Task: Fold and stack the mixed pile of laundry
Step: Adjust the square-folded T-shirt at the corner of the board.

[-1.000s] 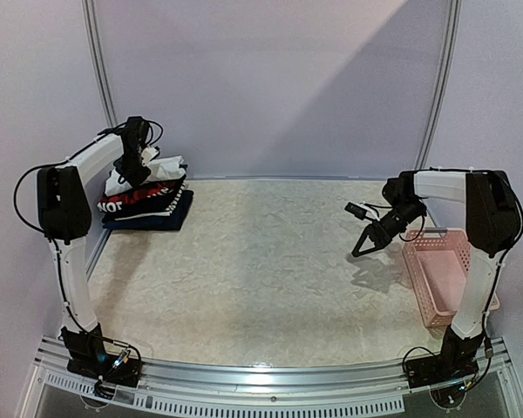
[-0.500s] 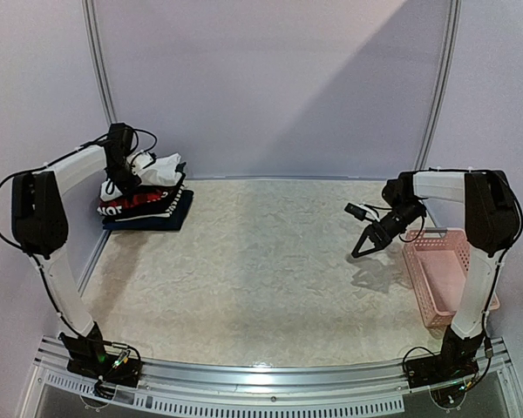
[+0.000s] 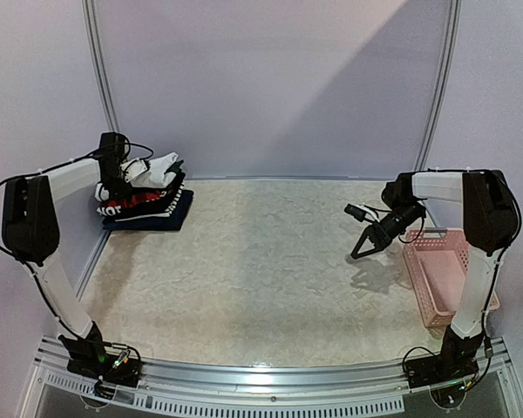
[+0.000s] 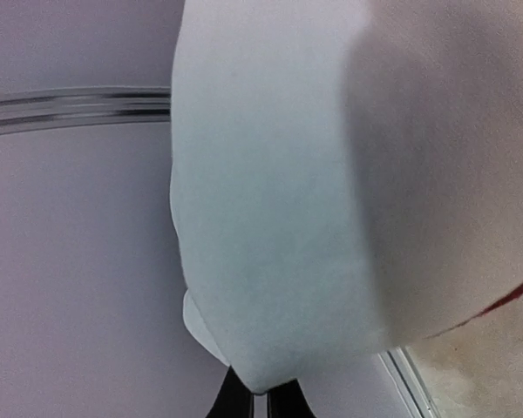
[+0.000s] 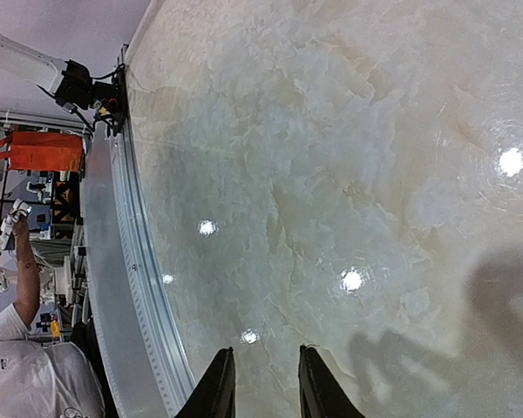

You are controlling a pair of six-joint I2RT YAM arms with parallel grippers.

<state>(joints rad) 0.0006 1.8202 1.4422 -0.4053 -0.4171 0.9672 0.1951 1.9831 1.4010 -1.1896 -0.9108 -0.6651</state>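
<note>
Item: the laundry stack (image 3: 148,209) sits on the table (image 3: 261,279) at the far corner, well apart from the pink basket (image 3: 444,283) and on the opposite side of the table from it. A navy garment (image 3: 157,221) forms the base. A dark piece with red lettering lies over it, and a white garment (image 3: 164,165) is uppermost, its edge raised rather than flat.

The left gripper (image 3: 122,178) is at the side of the stack farthest from the basket. In the wrist view its fingers are drawn nearly together, with a tip of the white cloth pinched between them. The cloth fills most of that view.

The right gripper (image 3: 360,251) hangs above bare table just beside the basket, fingers slightly parted, nothing between them.

Assessment: the step in hand appears to be seating the white garment on the stack. Recommend lowering it square to the pieces beneath and letting go only once the cloth lies flat. The gripper should then draw away from the stack so that no fold is dragged off.

Container: the basket appears empty. No garment shows over its rim or through its slats.
</note>
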